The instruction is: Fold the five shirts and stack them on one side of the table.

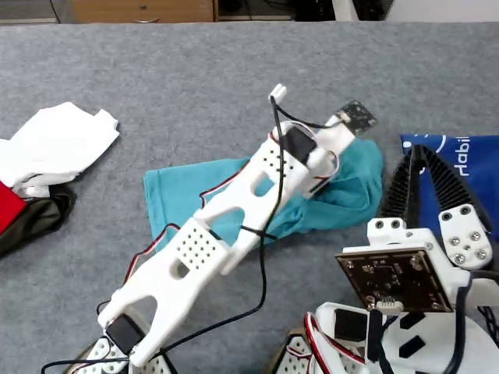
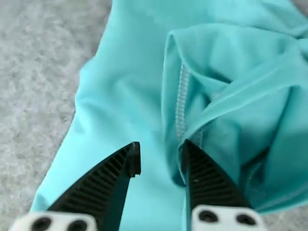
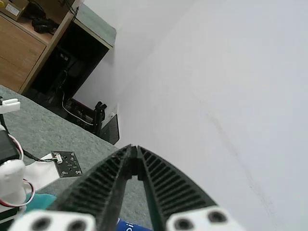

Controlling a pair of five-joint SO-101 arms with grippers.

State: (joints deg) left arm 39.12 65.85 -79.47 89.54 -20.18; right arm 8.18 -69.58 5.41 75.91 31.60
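A teal shirt [image 1: 187,195] lies crumpled across the middle of the grey table [image 1: 234,70], and my left arm [image 1: 257,187] stretches over it from the near left. In the left wrist view my left gripper [image 2: 160,163] is open just above the teal shirt [image 2: 130,86], with a stitched hem fold [image 2: 182,101] rising between its fingers. My right gripper [image 1: 419,152] is shut on nothing at the near right, raised over a blue shirt [image 1: 468,156]. In its own view the right gripper [image 3: 134,151] points level at a white wall. White [image 1: 58,140], red [image 1: 8,206] and dark [image 1: 43,218] shirts are heaped at the left edge.
Bare grey table stretches along the far side and between the left heap and the teal shirt. A wooden cabinet [image 1: 144,9] stands beyond the far edge. Cables [image 1: 261,265] run along my left arm.
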